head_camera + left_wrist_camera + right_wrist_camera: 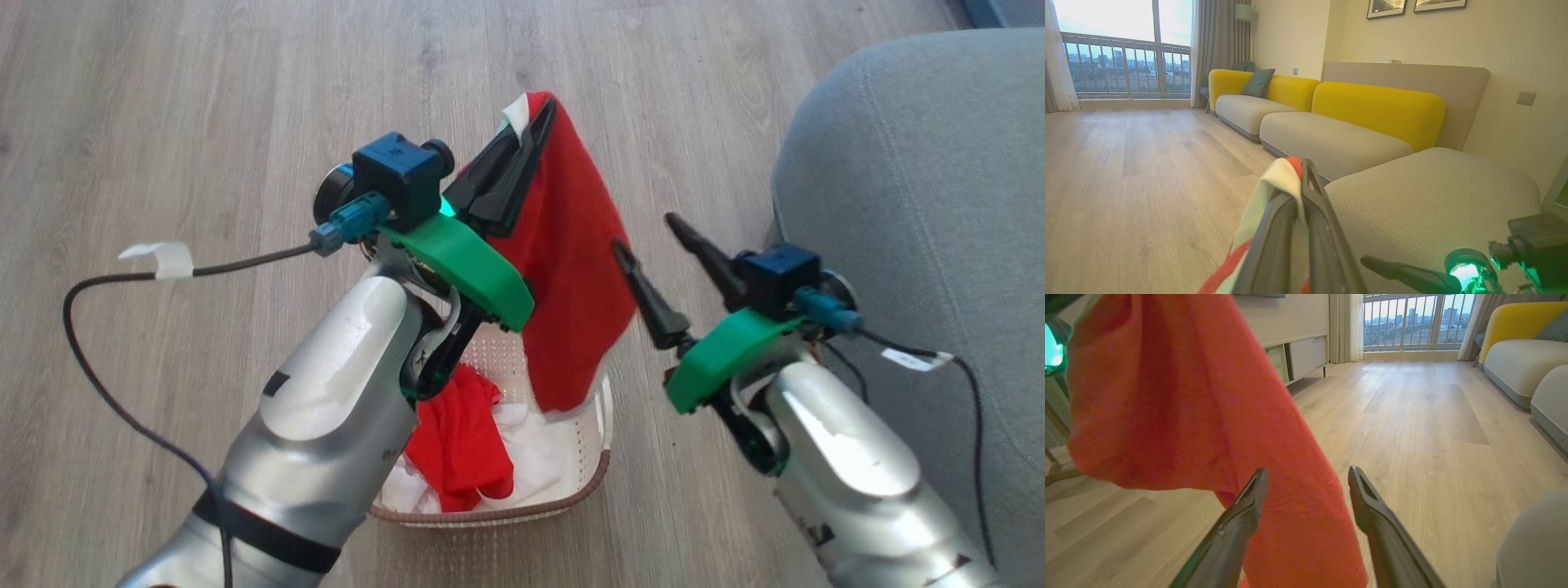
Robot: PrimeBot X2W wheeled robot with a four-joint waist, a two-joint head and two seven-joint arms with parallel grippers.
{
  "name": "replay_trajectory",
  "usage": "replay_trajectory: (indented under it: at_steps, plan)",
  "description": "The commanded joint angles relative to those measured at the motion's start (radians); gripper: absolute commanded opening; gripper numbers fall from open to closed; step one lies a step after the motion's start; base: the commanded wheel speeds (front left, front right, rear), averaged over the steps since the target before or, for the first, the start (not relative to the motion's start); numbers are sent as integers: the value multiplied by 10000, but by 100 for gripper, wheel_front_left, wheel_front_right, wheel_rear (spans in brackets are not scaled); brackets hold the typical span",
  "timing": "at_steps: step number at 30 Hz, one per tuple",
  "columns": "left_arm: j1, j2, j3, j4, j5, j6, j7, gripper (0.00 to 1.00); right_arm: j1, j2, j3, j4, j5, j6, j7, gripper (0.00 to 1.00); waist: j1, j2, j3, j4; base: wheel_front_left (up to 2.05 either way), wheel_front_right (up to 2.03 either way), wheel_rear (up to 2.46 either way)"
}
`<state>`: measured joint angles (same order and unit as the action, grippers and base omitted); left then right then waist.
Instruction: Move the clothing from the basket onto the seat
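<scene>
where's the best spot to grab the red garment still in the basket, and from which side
Pinch the crumpled red garment on its raised middle fold, coming straight down: the basket walls block the sides. The open right pincer looks freest; the left pincer is shut on the hanging garment.

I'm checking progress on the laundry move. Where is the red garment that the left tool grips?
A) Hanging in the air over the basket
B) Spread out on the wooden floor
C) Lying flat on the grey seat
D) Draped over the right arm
A: in the head view the left tool is shut on the red garment, which hangs down over the basket, apart from the seat.
</scene>
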<state>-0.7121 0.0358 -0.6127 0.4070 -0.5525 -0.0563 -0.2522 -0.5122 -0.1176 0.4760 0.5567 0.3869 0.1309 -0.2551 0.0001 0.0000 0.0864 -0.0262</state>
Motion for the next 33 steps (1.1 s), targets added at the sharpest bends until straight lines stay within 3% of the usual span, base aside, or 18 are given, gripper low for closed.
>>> replay_trajectory:
  at_steps: [1,22,33]
  plan:
    - [-263,145,392,-288,102,-39,-95,0,-15,28,-44,-401,-74,-2,-67,100,-1,0,-19,-21,0,0,0]
    - [73,145,586,122,100,-104,-95,0,1705,-289,-3556,-1397,-825,-2,-67,100,-1,0,-300,-362,0,0,0]
    - [21,145,639,174,121,-114,-95,0,2170,-130,-3974,-1611,-1024,-2,-67,100,-1,0,-182,-363,0,0,0]
